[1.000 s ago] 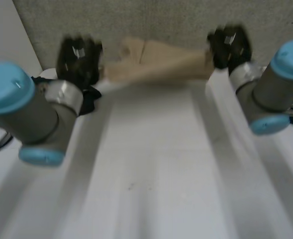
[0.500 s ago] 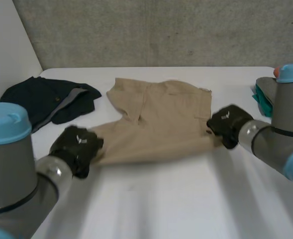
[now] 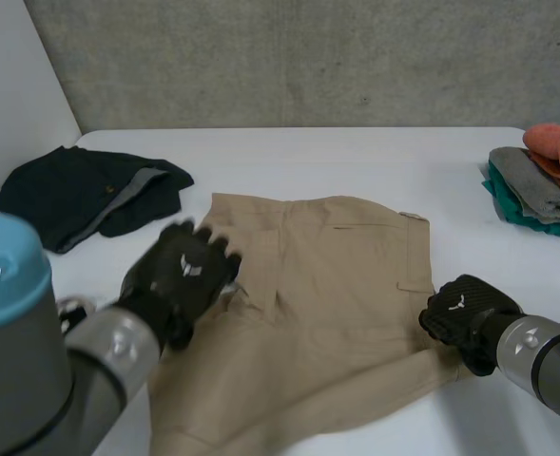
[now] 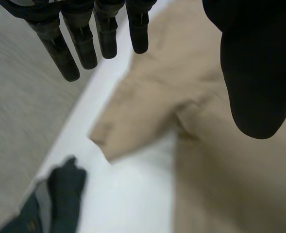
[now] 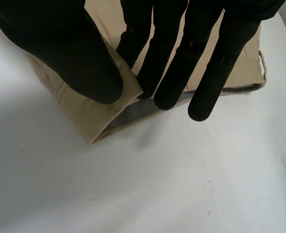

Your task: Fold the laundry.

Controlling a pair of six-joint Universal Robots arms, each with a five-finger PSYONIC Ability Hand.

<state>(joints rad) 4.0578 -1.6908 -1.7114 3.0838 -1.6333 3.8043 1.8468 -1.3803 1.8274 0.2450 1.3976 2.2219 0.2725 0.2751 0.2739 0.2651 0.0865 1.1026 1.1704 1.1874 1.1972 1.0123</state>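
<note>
Now your left hand [image 3: 180, 271] hovers open, holding nothing, over the shorts [image 3: 337, 285], left side; right hand [image 3: 465, 318] pinches their near-right corner.

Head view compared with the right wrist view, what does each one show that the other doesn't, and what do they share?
The head view adds the left hand, open over the tan fabric shorts, a heaped dark navy garment and a stack of folded clothes, orange on top. The right wrist view adds grey lining inside the shorts' edge, whose top layer the right hand pinches between thumb and straight fingers. Both share the shorts, the right hand at their edge and the white table.
</note>
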